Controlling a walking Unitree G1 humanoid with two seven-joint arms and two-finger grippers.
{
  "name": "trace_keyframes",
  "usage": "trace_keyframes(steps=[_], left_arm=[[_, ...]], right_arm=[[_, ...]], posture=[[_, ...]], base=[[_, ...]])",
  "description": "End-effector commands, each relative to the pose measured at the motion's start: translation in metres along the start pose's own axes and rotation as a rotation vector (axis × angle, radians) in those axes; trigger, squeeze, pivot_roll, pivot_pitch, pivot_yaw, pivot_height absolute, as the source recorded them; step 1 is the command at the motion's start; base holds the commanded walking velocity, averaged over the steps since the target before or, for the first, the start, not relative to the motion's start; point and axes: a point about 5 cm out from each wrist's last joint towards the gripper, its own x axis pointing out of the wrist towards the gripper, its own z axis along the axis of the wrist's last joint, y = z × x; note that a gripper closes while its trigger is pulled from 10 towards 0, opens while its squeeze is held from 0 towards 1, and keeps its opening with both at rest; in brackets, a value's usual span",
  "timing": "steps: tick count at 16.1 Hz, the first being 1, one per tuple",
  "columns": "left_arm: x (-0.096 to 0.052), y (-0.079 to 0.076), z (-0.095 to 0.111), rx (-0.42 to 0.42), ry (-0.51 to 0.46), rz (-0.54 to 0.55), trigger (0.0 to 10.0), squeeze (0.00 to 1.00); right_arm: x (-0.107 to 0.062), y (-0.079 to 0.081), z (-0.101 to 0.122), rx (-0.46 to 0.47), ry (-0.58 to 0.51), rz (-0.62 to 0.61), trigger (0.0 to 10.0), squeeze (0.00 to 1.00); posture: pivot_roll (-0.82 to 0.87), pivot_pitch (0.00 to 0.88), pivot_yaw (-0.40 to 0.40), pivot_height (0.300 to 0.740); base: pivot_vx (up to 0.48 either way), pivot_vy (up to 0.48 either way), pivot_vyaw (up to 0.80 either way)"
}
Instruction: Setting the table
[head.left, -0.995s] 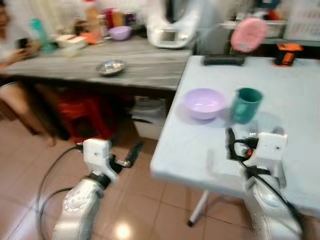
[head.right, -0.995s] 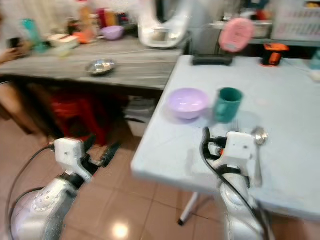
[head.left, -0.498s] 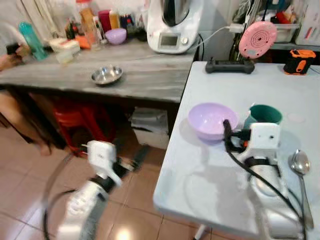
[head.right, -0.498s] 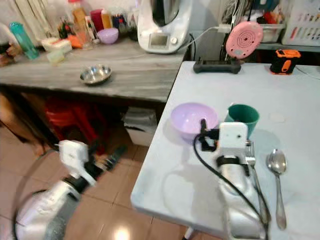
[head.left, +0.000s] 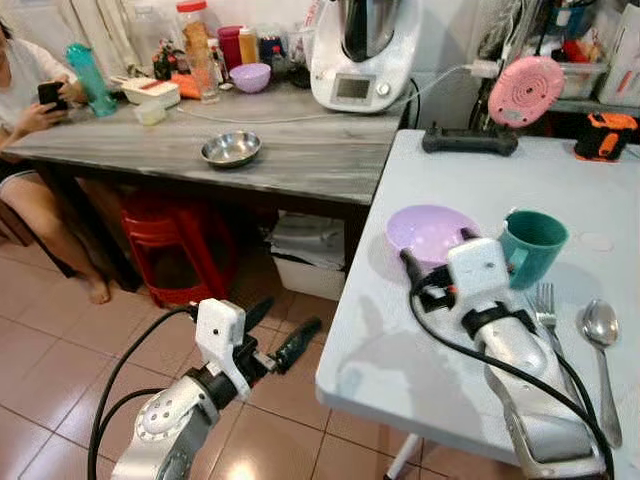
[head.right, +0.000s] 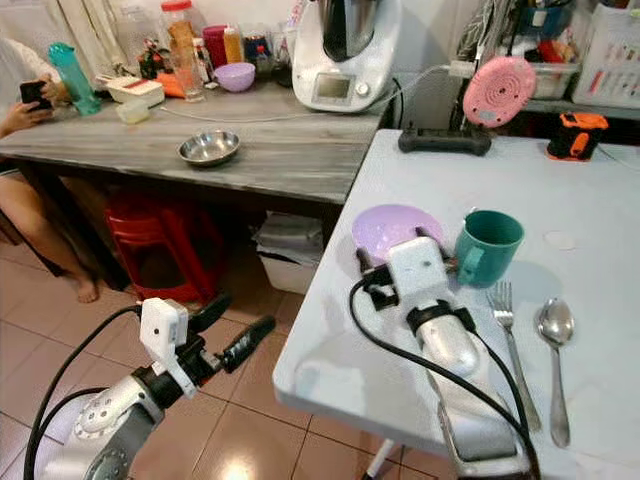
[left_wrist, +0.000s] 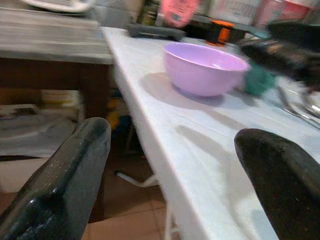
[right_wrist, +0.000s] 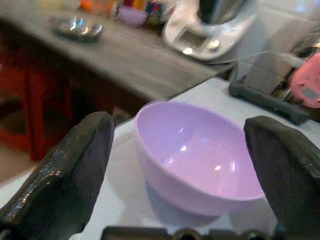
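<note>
Left eye view: A partial place setting is laid out on the white surface (head.left: 470, 180). The lilac bowl (head.left: 430, 232) stands near the surface's left edge, the teal mug (head.left: 530, 247) just beside it on the right, and the fork (head.left: 548, 312) and spoon (head.left: 600, 340) lie parallel nearer the robot, handles toward it, as cutlery is laid for a diner. The right end effector (head.left: 432, 252) is extended over the surface, its fingers reaching the bowl's near rim. The left end effector (head.left: 283, 335) is held off the surface's edge above the tiled floor, presumably kept clear while the right arm works.

Right eye view: The same arrangement is shown. A steel dish (head.right: 209, 148) lies on the grey wooden surface (head.right: 250, 140) to the left, where a seated person (head.right: 25, 100) holds a phone.

Left wrist view: The two black fingers (left_wrist: 65, 170) are seen spread wide with nothing between them. They are aimed along the white surface toward the bowl, which lies well apart.

Right wrist view: The black fingers (right_wrist: 75, 165) are spread wide on either side of the bowl, nothing yet gripped. This straddling is judged to prepare a grasp or a nudge of the bowl into its place.
</note>
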Motion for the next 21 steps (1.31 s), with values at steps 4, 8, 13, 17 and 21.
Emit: trace_keyframes(steps=[4, 8, 13, 17, 21], left_arm=[[-0.001, -0.005, 0.003, 0.033, 0.012, -0.064, 10.0, 0.0], [0.0, -0.01, 0.002, 0.001, 0.022, -0.111, 10.0, 0.0], [-0.002, -0.016, 0.007, -0.009, 0.003, -0.172, 10.0, 0.0], [-0.003, -0.016, 0.01, 0.001, 0.002, -0.193, 10.0, 0.0], [-0.003, -0.016, 0.011, -0.002, 0.011, -0.209, 10.0, 0.0]], right_arm=[[0.018, -0.01, -0.007, -0.069, 0.087, 0.09, 10.0, 0.0], [0.041, -0.015, -0.016, -0.125, 0.157, 0.215, 7.5, 0.0], [0.053, -0.012, -0.018, -0.17, 0.192, 0.345, 0.0, 0.0], [0.055, -0.013, -0.022, -0.237, 0.197, 0.393, 0.0, 0.0], [0.052, -0.016, -0.026, -0.239, 0.198, 0.411, 0.0, 0.0]], posture=[[-0.06, 0.018, 0.087, 0.74], [-0.06, 0.022, 0.086, 0.74], [-0.05, 0.024, 0.084, 0.74], [-0.05, 0.018, 0.087, 0.74], [-0.05, 0.015, 0.093, 0.74]], base=[[0.0, 0.0, 0.0], [0.0, 0.0, 0.0], [0.0, 0.0, 0.0], [0.0, 0.0, 0.0], [0.0, 0.0, 0.0]])
